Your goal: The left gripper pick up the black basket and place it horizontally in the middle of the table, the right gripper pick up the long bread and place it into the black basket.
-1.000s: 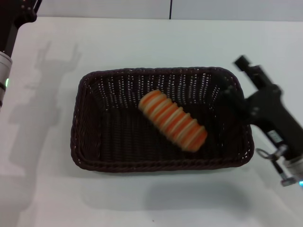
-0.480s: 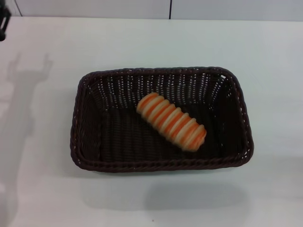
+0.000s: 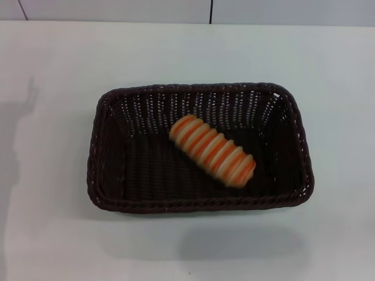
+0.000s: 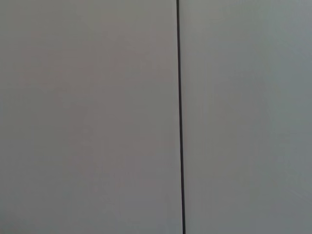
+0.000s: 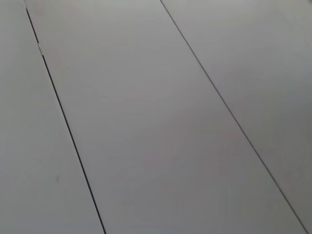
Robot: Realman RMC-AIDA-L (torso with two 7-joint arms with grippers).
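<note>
The black basket [image 3: 117, 175] lies lengthwise across the middle of the white table [image 3: 53, 70] in the head view. The long bread [image 3: 212, 150], tan with orange stripes, lies slantwise inside the basket, right of its centre. Neither gripper shows in the head view. The left wrist view and the right wrist view show only plain grey panels with thin dark seams, and no fingers, basket or bread.
A grey wall with a dark vertical seam [image 3: 211, 10] runs along the table's far edge. A faint shadow lies on the table at the left edge [image 3: 12, 134].
The right gripper, beside the basket's right end one second ago, has left the head view. The left arm at the left edge has gone too. The bread and basket have not moved.
</note>
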